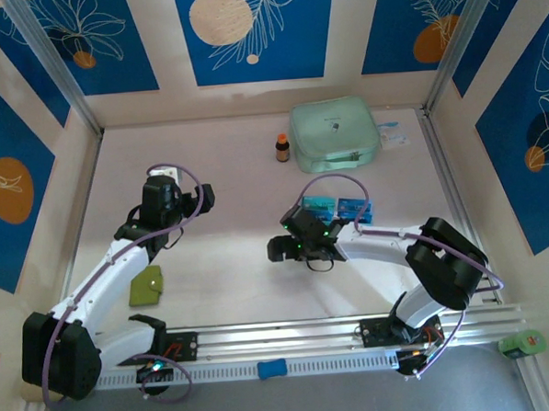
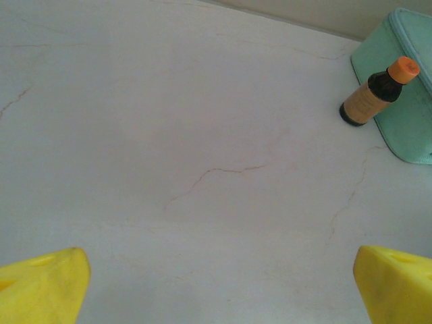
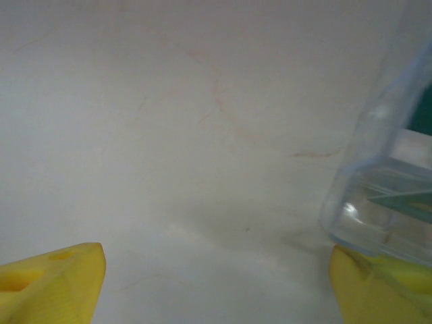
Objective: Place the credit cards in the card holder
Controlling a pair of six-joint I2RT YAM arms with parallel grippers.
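Teal-blue credit cards [image 1: 335, 206] lie in a clear plastic tray [image 1: 349, 213] at mid-table, right of centre. Through the tray's wall [image 3: 378, 135] in the right wrist view a strip of teal card [image 3: 424, 108] shows. My right gripper [image 1: 290, 240] [image 3: 216, 277] is low over the table just left of the tray. It is open with bare table between its yellow fingers; the right finger [image 3: 378, 290] sits at the tray's near corner. The olive-green card holder [image 1: 147, 284] lies folded at front left. Behind it my left gripper [image 1: 177, 194] [image 2: 219, 277] hangs open over bare table.
A large mint-green zip case [image 1: 335, 136] [image 2: 405, 88] sits at the back, with a small brown bottle with an orange cap [image 1: 282, 148] [image 2: 378, 91] at its left. Walls close in the table on three sides. A metal rail [image 1: 291, 338] runs along the front edge.
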